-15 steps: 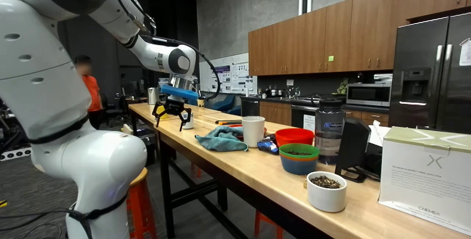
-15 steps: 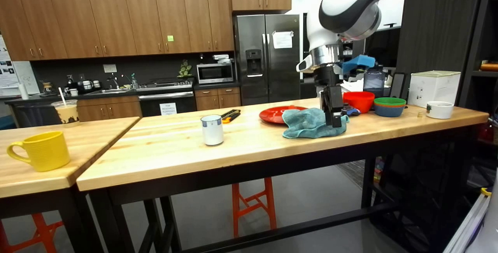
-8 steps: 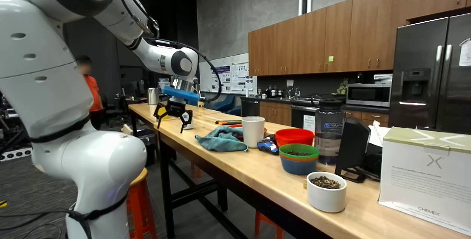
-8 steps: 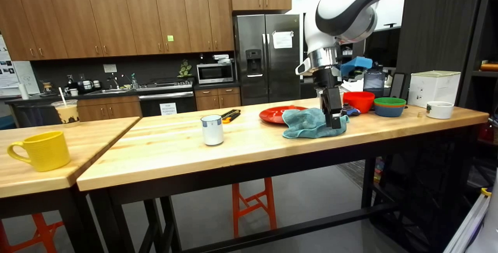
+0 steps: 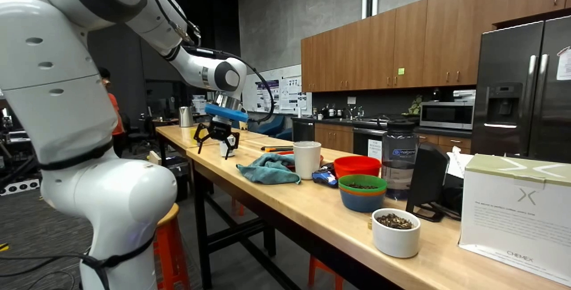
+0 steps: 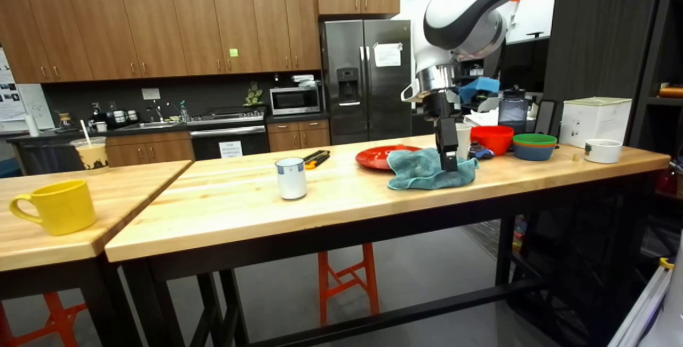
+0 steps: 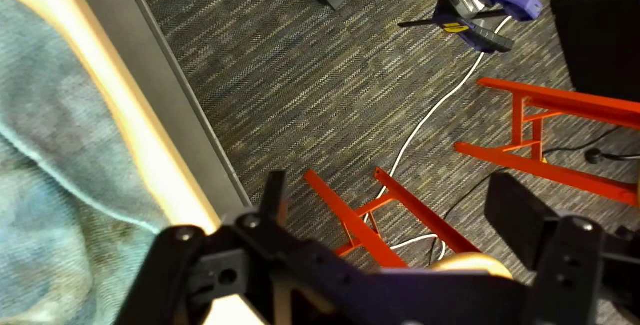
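Gripper (image 7: pixel 397 205): spread wide
Teal cloth (image 7: pixel 55 190): cropped in your wrist view
Blue-rimmed cup (image 5: pixel 224 150): part hidden behind the gripper in an exterior view

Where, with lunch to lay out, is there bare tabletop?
In an exterior view, one patch lies between the blue-rimmed cup, red plate and teal cloth; another between cup and table seam. Crowded: around the red bowl, stacked bowls, bottle and box.

A Nalgene bottle (image 5: pixel 399 171) is standing near stacked bowls (image 5: pixel 362 200).
Close to a white bowl (image 5: pixel 395 242), a Chemex box (image 5: pixel 513 216) is sitting on the butcher-block table (image 6: pixel 224 203); a yellow mug (image 6: pixel 65 208) is resting on a neighbouring table (image 6: pixel 122 187), near a takeaway cup (image 6: pixel 92 154).
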Controlling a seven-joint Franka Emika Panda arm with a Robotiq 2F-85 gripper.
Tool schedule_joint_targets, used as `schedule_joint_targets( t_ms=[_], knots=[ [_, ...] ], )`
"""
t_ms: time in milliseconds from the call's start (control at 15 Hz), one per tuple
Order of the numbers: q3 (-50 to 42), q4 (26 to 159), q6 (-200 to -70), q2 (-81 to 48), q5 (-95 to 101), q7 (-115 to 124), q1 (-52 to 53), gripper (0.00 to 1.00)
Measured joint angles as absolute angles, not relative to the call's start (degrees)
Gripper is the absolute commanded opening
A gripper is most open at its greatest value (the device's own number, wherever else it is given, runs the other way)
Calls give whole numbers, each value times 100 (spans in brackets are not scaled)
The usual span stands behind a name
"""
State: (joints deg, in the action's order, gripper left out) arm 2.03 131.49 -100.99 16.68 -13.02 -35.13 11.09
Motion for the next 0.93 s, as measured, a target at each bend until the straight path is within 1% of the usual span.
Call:
schedule_joint_targets(
  t_ms=[933],
  knots=[
    [198, 12735, -10099, 1098, -1298, -3425, 903, 100]
  ],
)
